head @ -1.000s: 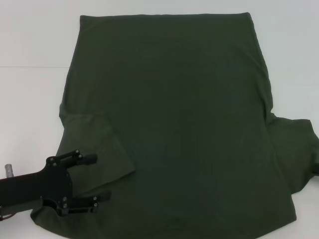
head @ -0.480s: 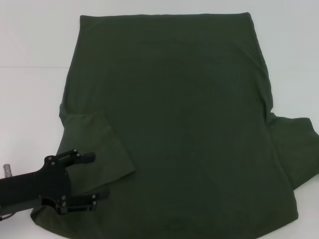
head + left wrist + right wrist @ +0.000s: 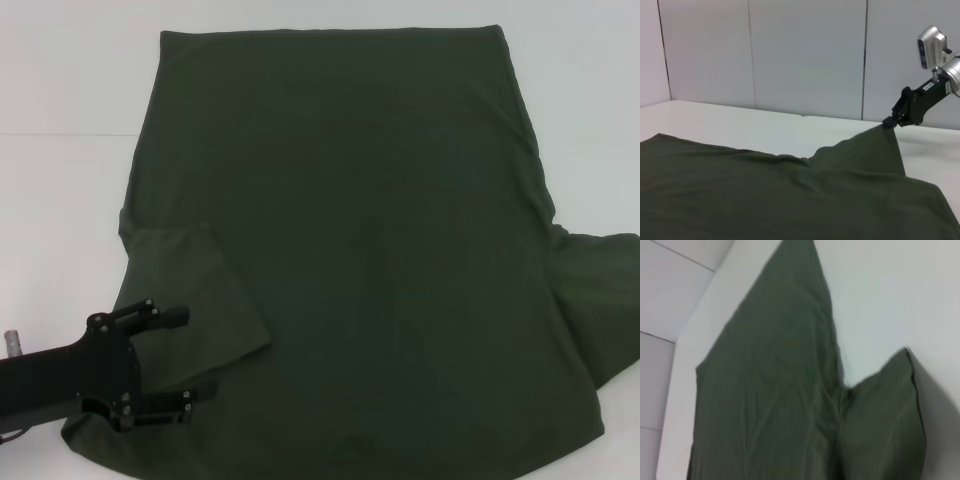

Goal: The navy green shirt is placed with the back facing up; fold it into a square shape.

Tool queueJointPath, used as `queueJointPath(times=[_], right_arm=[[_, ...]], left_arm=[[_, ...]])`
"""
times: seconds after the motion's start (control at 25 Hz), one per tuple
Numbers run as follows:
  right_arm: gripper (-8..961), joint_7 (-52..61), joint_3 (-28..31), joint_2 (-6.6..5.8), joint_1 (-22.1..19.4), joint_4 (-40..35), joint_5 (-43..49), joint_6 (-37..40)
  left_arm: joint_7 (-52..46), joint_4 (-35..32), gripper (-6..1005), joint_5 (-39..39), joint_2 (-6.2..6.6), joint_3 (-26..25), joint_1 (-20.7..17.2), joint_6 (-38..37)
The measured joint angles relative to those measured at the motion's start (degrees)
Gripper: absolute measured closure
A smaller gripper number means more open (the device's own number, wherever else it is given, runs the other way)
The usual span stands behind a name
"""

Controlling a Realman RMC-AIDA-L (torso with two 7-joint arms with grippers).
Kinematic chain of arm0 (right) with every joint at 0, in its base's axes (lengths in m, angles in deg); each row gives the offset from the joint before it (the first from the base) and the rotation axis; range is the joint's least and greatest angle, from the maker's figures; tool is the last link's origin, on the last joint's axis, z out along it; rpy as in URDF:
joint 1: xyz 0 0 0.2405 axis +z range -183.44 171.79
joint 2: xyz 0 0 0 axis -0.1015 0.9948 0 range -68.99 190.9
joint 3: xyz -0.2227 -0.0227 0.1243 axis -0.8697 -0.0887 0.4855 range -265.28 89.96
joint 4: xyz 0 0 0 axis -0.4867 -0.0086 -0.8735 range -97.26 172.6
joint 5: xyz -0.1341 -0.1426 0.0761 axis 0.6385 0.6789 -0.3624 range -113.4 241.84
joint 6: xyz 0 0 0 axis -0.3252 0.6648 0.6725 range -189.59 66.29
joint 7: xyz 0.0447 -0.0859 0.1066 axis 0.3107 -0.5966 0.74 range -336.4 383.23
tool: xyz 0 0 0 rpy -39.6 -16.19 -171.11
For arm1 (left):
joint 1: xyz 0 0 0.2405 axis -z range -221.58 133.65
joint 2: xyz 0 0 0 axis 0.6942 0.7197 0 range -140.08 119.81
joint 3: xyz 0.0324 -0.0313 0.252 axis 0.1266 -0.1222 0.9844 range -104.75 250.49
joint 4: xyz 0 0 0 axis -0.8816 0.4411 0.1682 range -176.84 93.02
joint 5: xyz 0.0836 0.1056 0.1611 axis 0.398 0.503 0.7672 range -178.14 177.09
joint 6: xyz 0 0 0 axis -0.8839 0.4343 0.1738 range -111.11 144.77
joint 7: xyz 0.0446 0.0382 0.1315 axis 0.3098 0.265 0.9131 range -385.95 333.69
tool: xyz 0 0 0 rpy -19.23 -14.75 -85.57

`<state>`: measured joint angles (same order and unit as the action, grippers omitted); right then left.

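Since a second earlier, the right sleeve [image 3: 600, 300] had been lifted and drawn outward, its tip passing beyond the head view's right edge, while the left gripper [image 3: 195, 365] had barely shifted. One navy green shirt [image 3: 360, 260] lay spread on the white tabletop [image 3: 70, 90], plain back up, hem toward the far side. Its left sleeve [image 3: 190, 295] was folded in over the body. That made two sleeves, one flat and one raised. The left gripper hovered over the shirt's near left corner, its two fingers [image 3: 165, 316] spread wide apart and holding nothing. In the left wrist view, the right gripper [image 3: 890, 121] had its fingers pinched closed on the right sleeve's tip, holding it up off the tabletop so the cloth rose to a peak.
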<state>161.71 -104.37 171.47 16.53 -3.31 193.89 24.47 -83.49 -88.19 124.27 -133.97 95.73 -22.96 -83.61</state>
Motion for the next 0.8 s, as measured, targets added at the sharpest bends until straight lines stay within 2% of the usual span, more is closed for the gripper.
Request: queueJointPath(times=[0.36,0.6,0.8], right_arm=[[906,-2.09,1.25,-0.13,1.63,-0.67,-1.58,2.52],[902,-2.25,1.47,-1.33,2.79,-0.72,-1.71,3.14],[899,-2.43,1.29,-1.52,3.17,-0.77,-1.71,3.11]], left_arm=[[-0.03,-0.11,111,0.0,0.0,-0.02,-0.01,-0.18],[-0.03,-0.13,111,0.0,0.0,0.0,0.0,-0.24],[-0.03,-0.13,112,0.0,0.0,-0.02,0.0,-0.2]])
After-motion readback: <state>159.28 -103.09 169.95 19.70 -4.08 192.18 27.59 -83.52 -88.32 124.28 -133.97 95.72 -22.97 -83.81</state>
